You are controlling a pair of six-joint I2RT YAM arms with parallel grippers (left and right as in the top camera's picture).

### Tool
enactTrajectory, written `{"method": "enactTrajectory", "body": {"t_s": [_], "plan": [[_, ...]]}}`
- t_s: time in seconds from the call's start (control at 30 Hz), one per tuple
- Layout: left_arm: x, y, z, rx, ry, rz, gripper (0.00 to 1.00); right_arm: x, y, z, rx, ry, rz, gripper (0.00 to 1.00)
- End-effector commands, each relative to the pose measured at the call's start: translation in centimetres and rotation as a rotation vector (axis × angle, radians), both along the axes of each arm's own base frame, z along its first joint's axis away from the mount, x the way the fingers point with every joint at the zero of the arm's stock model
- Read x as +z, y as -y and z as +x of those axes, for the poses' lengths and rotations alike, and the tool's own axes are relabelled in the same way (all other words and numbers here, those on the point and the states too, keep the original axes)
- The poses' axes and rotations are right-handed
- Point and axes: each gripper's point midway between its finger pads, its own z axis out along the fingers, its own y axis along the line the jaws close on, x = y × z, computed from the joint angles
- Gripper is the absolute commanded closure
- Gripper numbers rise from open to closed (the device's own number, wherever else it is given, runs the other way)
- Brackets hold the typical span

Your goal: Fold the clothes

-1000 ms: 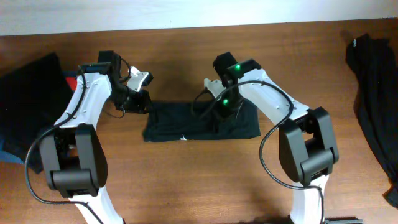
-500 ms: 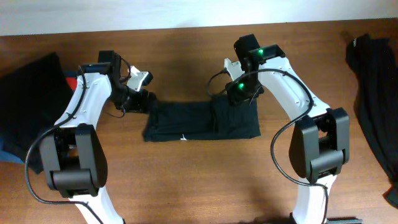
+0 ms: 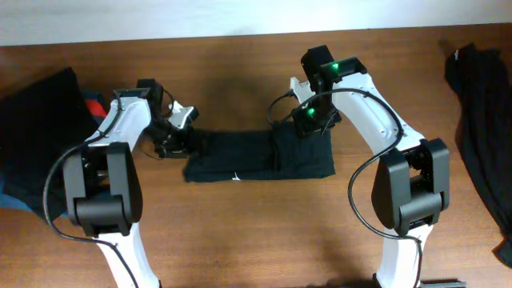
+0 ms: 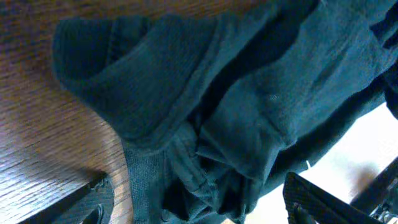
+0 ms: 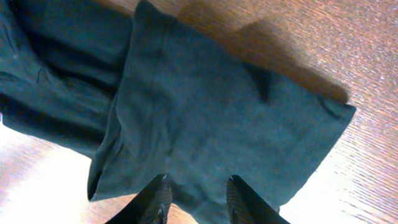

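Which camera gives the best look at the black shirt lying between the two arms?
The overhead view: it shows the whole shirt as a folded rectangle lying on the table. The left wrist view shows only one bunched, creased end; the right wrist view shows only a flat folded end with a corner.

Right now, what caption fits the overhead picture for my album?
A part-folded black shirt lies on the wooden table between two robot arms, with more dark clothes at both edges.
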Motion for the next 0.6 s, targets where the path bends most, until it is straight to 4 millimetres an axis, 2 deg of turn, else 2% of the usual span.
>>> {"method": "enactTrajectory", "body": {"t_s": [0.0,0.03,0.17,0.23,0.27,0.33,0.37,0.4,0.43,0.57], "plan": [[-2.6,-0.8,-0.8,0.009,-0.065,0.044,0.13,1.1,-0.1,0.3,0.002,0.032,-0.001,0.65],[-2.7,-0.7,-0.8,0.01,-0.068,0.037,0.15,1.1,-0.1,0.3,0.002,0.032,-0.001,0.65],[-2.6,0.9,-1.1,-0.014,-0.075,0.002,0.5,1.1,-0.1,0.3,0.003,0.031,-0.001,0.65],[-2.6,1.4,-1.2,-0.028,-0.074,0.003,0.56,1.1,-0.1,0.2,0.003,0.031,-0.001,0.65],[-2.7,1.7,-1.2,-0.036,-0.072,0.004,0.61,1.1,-0.1,0.2,0.003,0.029,-0.001,0.65],[-2.7,2.0,-1.3,-0.045,-0.072,0.007,0.82,1.1,-0.1,0.1,0.003,0.027,-0.002,0.65],[-2.7,2.0,-1.4,-0.046,-0.073,0.008,0.87,1.1,-0.1,0.1,0.003,0.026,-0.002,0.65],[-2.8,1.8,-1.4,-0.047,-0.074,0.021,0.96,1.1,-0.1,0.1,0.003,0.026,-0.003,0.66],[-2.8,1.6,-1.4,-0.047,-0.074,0.029,0.99,1.1,-0.1,0.1,0.003,0.026,-0.003,0.66],[-3.3,-0.8,-1.8,-0.039,-0.095,0.128,0.99,1.3,0.2,0.1,0.0,0.029,-0.013,0.66]]}}
